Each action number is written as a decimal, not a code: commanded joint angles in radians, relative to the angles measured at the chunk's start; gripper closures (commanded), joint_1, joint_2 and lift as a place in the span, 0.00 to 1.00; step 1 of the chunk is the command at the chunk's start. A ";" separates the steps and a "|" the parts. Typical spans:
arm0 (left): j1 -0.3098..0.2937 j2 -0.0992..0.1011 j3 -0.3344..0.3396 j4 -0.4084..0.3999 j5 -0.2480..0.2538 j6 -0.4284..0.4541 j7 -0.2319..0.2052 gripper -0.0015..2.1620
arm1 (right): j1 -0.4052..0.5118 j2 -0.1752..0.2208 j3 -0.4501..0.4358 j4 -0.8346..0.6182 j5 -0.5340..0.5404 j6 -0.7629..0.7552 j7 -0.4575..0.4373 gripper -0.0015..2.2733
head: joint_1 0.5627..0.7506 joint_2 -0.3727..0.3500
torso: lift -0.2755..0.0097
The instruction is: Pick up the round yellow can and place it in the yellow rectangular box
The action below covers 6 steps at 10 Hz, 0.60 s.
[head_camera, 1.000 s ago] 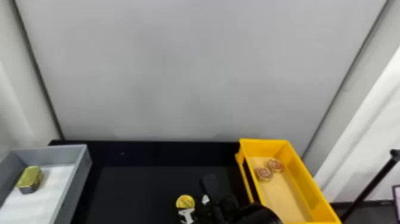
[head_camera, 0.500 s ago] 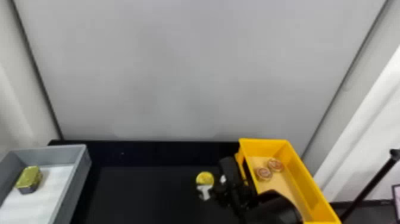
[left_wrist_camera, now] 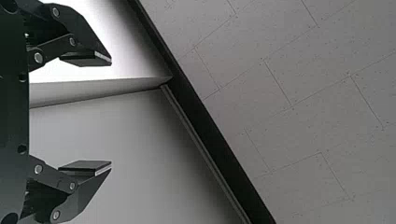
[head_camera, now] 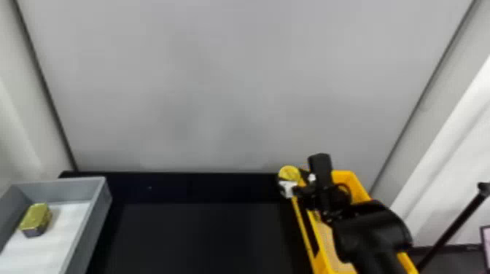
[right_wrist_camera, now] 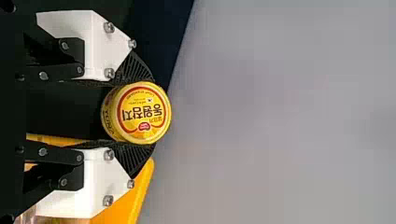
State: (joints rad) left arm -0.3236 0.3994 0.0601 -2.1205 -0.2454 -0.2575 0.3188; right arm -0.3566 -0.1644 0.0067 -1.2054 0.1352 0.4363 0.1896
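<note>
In the head view my right gripper point(head_camera: 291, 184) is at the far left corner of the yellow rectangular box point(head_camera: 322, 251), with the round yellow can point(head_camera: 289, 173) at its tip. The right wrist view has the can point(right_wrist_camera: 142, 113) pinched between both fingers of my right gripper point(right_wrist_camera: 135, 113), its printed lid in sight. Part of the box point(right_wrist_camera: 122, 205) lies behind the lower finger there. The right arm covers much of the box in the head view. My left gripper point(left_wrist_camera: 109, 113) stands open in the left wrist view, holding nothing, with wall and ceiling beyond it.
A grey bin point(head_camera: 91, 222) with a rectangular gold-lidded tin point(head_camera: 36, 219) is at the left. A black table point(head_camera: 204, 237) lies between bin and box. Behind rises a grey wall panel point(head_camera: 226, 91), and a black pole point(head_camera: 452, 226) slants at the right.
My right arm has moved to the right and away from the robot, carrying the can from over the black table to the box's far left corner.
</note>
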 commanded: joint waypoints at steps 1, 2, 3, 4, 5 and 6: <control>-0.003 0.004 0.003 -0.003 0.000 0.003 -0.001 0.21 | -0.008 -0.040 -0.057 0.000 0.000 0.012 -0.021 0.32 | 0.00 0.28 | 0.97; -0.003 0.007 0.004 -0.004 0.000 0.003 -0.003 0.21 | -0.005 -0.060 -0.082 -0.010 -0.002 0.023 -0.025 0.32 | 0.00 0.28 | 0.97; -0.003 0.007 0.004 -0.006 0.000 0.003 -0.003 0.21 | 0.002 -0.079 -0.120 -0.026 -0.012 0.043 -0.036 0.32 | 0.00 0.28 | 0.97; -0.003 0.004 0.006 -0.004 0.000 0.003 -0.003 0.21 | 0.004 -0.096 -0.162 -0.026 -0.046 0.073 -0.039 0.32 | 0.00 0.28 | 0.97; -0.003 0.003 0.007 -0.004 0.000 0.001 -0.003 0.21 | 0.007 -0.124 -0.194 -0.019 -0.124 0.133 -0.039 0.32 | 0.00 0.28 | 0.97; -0.002 0.001 0.011 -0.004 0.000 -0.002 -0.003 0.21 | 0.011 -0.170 -0.188 -0.006 -0.207 0.171 -0.047 0.32 | 0.00 0.28 | 0.97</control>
State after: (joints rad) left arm -0.3268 0.4035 0.0671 -2.1249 -0.2454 -0.2562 0.3161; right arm -0.3504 -0.2820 -0.1659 -1.2264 0.0342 0.5454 0.1469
